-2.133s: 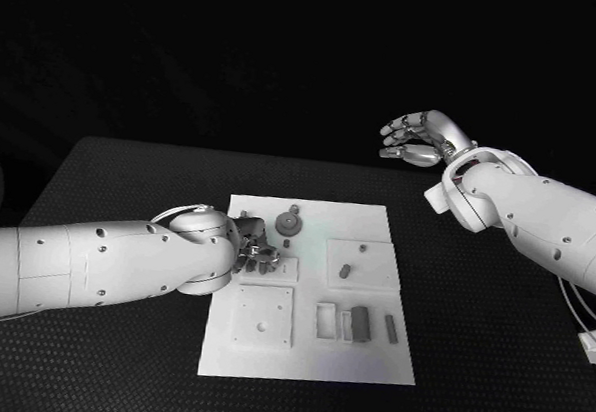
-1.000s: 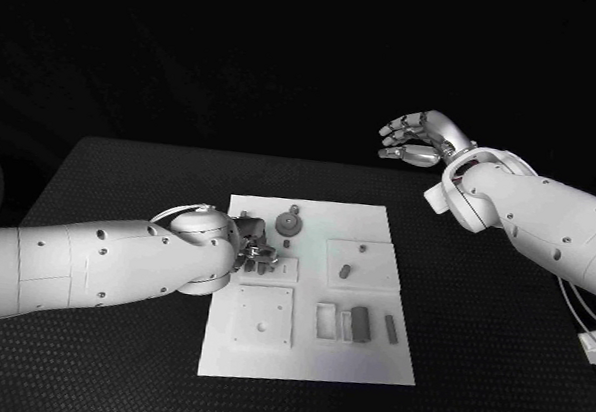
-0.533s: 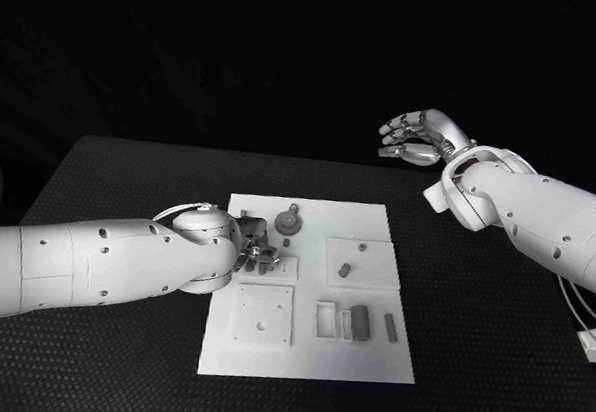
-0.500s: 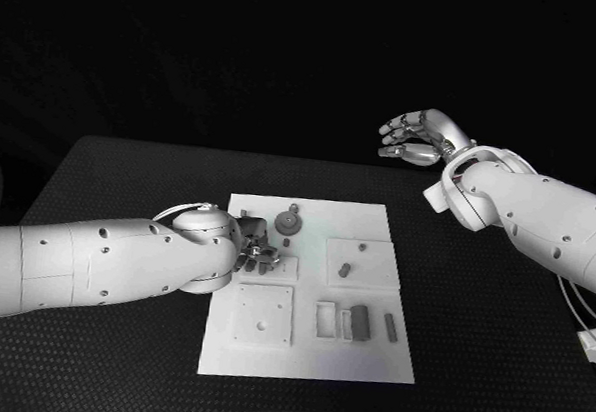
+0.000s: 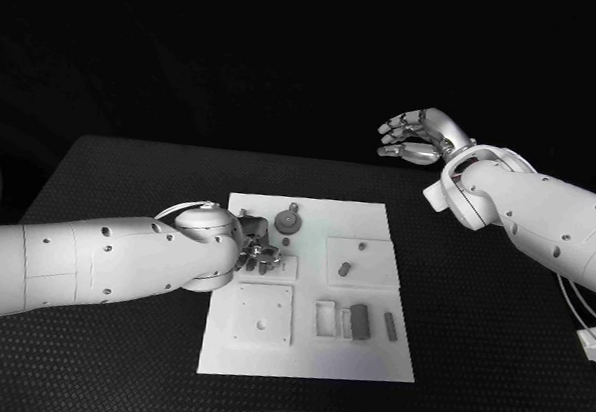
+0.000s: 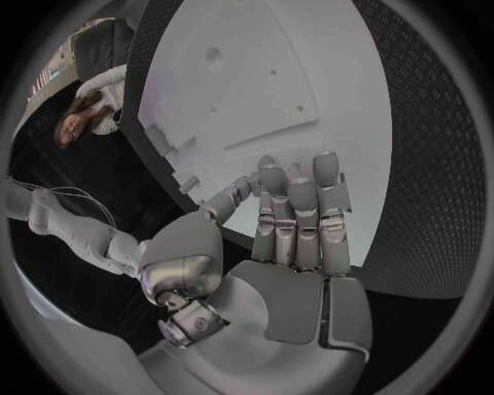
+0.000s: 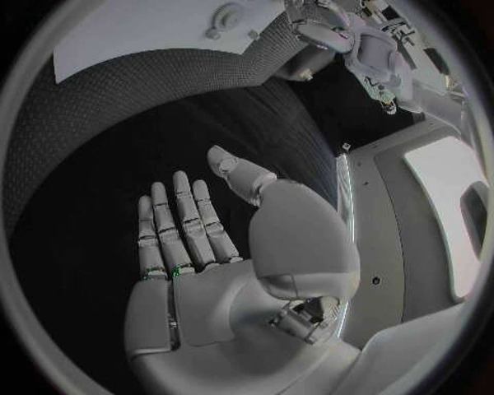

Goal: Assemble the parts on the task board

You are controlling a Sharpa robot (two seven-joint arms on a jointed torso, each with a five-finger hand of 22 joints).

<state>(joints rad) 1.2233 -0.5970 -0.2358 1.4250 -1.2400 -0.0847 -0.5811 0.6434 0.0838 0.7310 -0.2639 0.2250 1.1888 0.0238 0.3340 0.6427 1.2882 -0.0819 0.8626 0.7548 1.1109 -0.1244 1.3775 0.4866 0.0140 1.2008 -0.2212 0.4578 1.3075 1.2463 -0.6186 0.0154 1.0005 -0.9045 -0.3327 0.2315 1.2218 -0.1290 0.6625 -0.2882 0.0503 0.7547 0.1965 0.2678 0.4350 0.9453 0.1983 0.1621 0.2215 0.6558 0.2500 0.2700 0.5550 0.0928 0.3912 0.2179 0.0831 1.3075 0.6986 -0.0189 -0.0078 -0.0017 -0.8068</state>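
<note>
Here we see the left hand (image 5: 254,248) low over the left edge of the board (image 5: 368,360), fingers (image 6: 295,202) close together and bent down twd the plate; we cannot tell if it holds sth. The right hand (image 5: 422,138) is up beyond the table's (image 5: 126,186) far right corner, well apart from the board, fingers spread and slightly curled, holding nothing. On the board grey parts lie: a round one (image 5: 288,222) at the far side, a peg (image 5: 342,268) in the middle, bars (image 5: 360,321) nearer.
</note>
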